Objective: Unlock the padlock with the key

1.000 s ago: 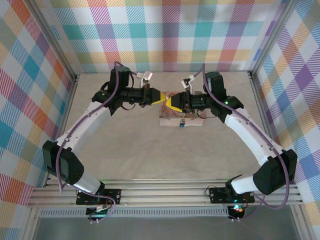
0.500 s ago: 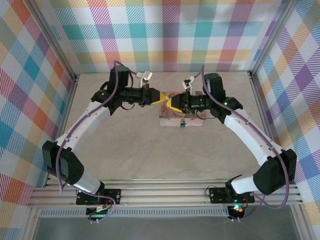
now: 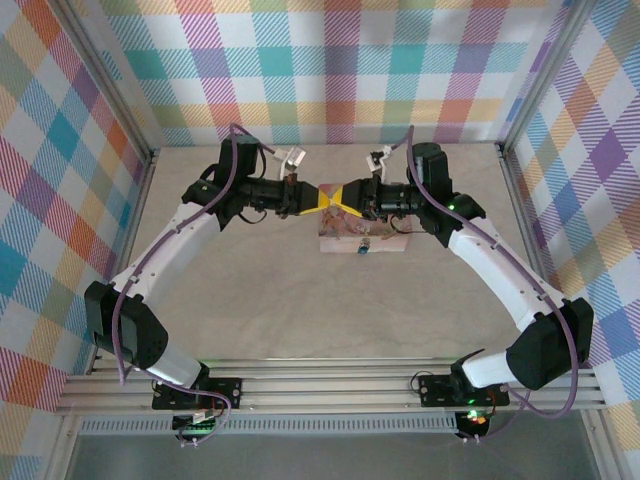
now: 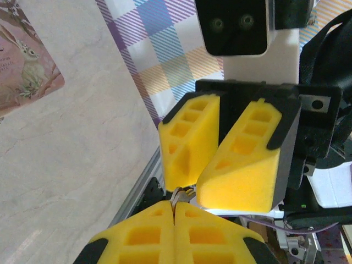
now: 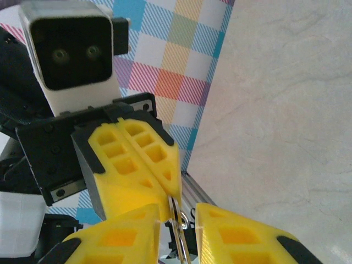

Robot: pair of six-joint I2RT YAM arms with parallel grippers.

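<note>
Now, on the pale table point(image 3: 260, 310), the pink picture box point(image 3: 342, 236) lies where it lay a second ago. The change is above its far edge: the left gripper point(image 3: 327, 197) and the right gripper point(image 3: 341, 197), which a moment back had a gap between their tips, meet nose to nose. The left one's yellow fingers are pressed together on the key point(image 4: 181, 193). The right one's have narrowed but stand a little apart on either side of it, and we cannot tell whether they touch it. We judge this a hand-over of the key, nearly sealed, with the unlocking itself not begun. The blue padlock point(image 3: 364, 247) sits untouched at the box's near edge, apart from both grippers. The key is a thin silvery sliver held in the air between the two sets of fingers. Small lettering by the rabbit picture on the box corner is too fine for us to read.
</note>
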